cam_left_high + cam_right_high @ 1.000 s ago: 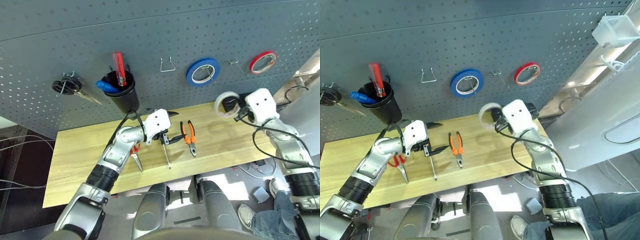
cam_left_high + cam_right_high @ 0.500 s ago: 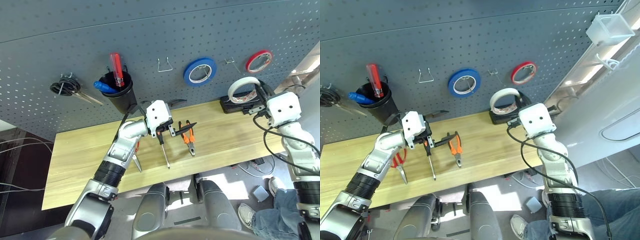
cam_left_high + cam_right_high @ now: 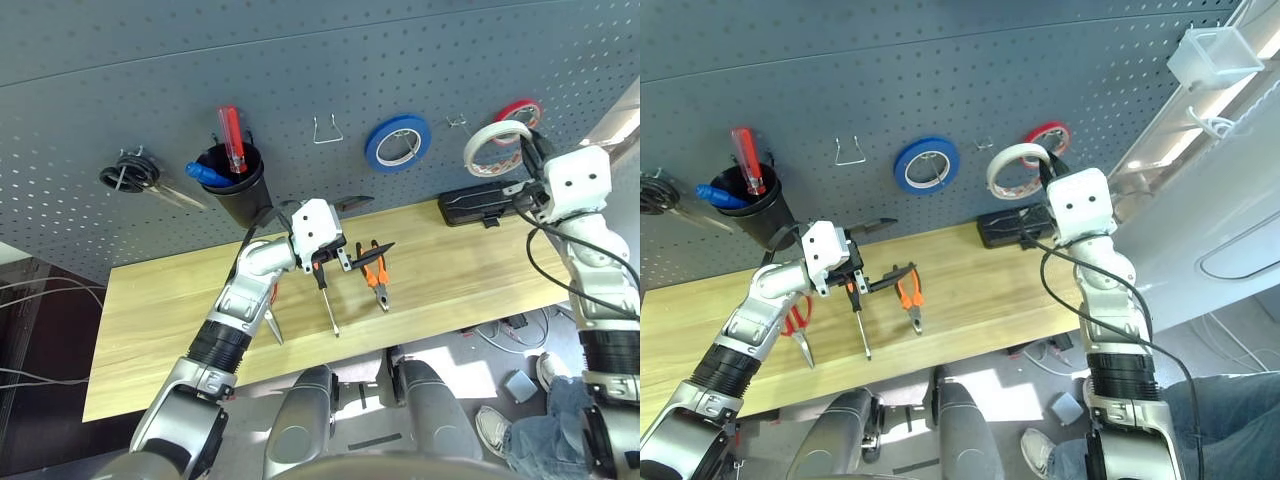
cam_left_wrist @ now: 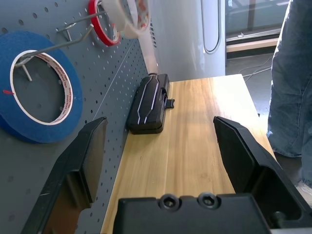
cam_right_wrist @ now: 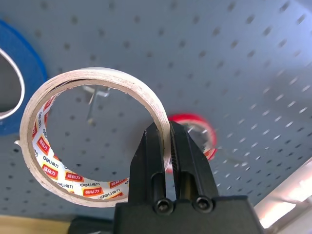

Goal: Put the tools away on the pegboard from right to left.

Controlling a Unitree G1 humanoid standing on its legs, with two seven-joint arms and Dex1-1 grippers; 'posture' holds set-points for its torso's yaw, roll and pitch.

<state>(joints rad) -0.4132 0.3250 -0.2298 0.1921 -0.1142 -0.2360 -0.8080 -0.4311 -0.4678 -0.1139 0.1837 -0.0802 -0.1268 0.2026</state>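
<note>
The right tool [image 5: 169,141] is pinching the whitish tape roll [image 5: 83,141], printed "deli", just before a hook [image 5: 93,103] on the pegboard [image 3: 300,60]. The red tape roll [image 5: 197,132] is hanging beside it. The left tool [image 4: 165,146] is gaping wide, holding nothing, over the bench [image 3: 200,290].

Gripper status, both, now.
Left gripper: open, holding nothing.
Right gripper: shut on the whitish tape roll, raised at the pegboard.

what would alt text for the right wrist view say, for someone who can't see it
The right gripper is shut on the rim of a whitish tape roll, holding it upright in front of the dark grey-blue pegboard. A bare metal hook shows through the roll's opening, with a red tape roll and the edge of a blue tape roll hanging to either side.
</note>
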